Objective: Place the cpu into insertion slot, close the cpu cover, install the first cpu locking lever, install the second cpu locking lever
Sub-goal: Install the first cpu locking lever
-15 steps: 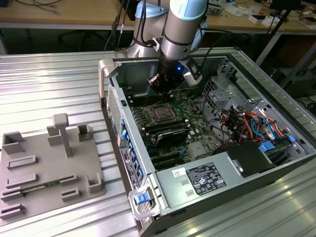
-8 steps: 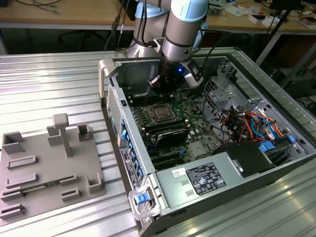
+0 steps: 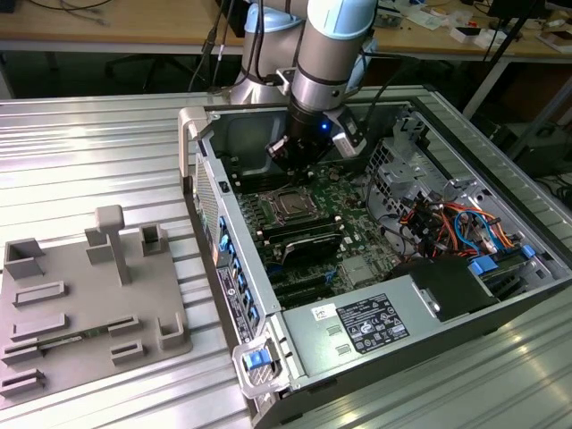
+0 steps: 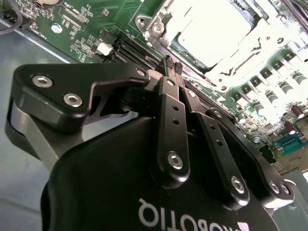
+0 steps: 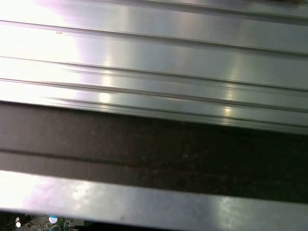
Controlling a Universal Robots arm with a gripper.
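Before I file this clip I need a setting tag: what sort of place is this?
Probably a robotics lab or workshop: an open desktop computer case sits on a ribbed metal table under a robot arm, with cluttered wooden workbenches behind.

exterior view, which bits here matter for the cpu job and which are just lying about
Job in hand:
- gripper, shut, close beside the socket
- cpu, sitting in the insertion slot
- cpu cover, the silver frame around the chip

Lying about:
- grey holder tray on the table
- memory slots
- power supply
- orange and blue cables
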